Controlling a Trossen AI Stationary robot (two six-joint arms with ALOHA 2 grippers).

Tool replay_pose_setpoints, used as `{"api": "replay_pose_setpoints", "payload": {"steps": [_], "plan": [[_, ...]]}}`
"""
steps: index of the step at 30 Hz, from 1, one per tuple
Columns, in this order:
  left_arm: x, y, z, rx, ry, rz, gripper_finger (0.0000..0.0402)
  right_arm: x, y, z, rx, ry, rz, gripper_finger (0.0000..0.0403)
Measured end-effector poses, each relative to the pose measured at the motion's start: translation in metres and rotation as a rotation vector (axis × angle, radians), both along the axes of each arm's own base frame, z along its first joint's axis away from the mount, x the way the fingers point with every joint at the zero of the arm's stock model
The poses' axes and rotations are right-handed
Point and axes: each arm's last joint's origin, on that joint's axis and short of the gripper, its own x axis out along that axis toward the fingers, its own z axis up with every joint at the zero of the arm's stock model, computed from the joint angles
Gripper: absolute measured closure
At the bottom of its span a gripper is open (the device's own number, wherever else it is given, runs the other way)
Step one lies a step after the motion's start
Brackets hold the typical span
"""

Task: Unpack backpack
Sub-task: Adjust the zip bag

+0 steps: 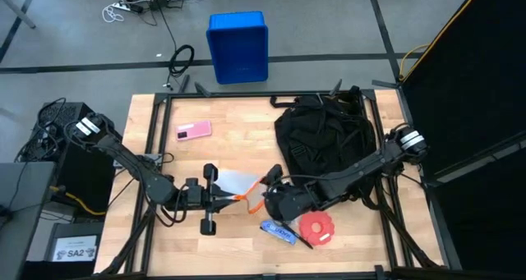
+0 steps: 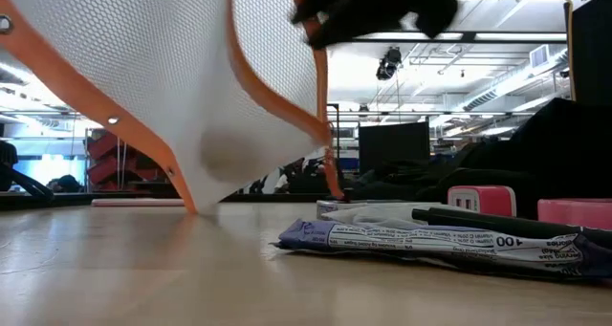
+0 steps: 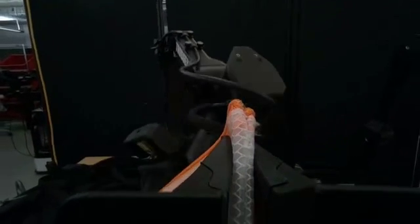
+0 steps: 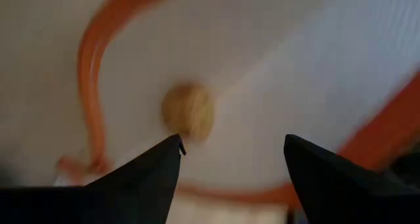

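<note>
On the left, the left gripper is closed tight on one edge of a white mesh pouch with orange trim, near the middle of the wooden table. The right gripper is just beside the pouch's other end; its fingers stand apart, with the mesh and a small round tan thing in front of them, and I cannot tell if they touch the fabric.

To do this step well, I think the right gripper should close on the orange border, which looks firmer than the soft mesh, while the left one holds steady.

A pink flat case lies further back. In front, a crinkled blue packet and a red round object lie. The backpack, black and limp, sits at the table's back right.
</note>
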Motion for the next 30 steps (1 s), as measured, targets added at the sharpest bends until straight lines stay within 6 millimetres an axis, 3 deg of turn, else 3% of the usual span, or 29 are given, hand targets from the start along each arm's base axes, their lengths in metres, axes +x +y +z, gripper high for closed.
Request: {"api": "replay_pose_setpoints", "payload": {"steps": [7, 14, 24, 30], "plan": [[0.000, 0.000, -0.001, -0.006, 0.006, 0.001, 0.0402, -0.019, -0.006, -0.011, 0.201, 0.098, -0.190, 0.0184], [0.000, 0.000, -0.001, -0.006, 0.006, 0.001, 0.0402, -0.026, -0.010, -0.040, 0.310, 0.101, -0.254, 0.0194], [0.000, 0.000, -0.001, -0.007, 0.006, 0.002, 0.0402, -0.021, -0.006, -0.069, 0.748, -0.020, -0.130, 0.0187], [0.000, 0.000, -0.001, -0.008, 0.007, 0.008, 0.0402, -0.025, -0.016, -0.085, 0.864, -0.065, -0.152, 0.0184]]}}
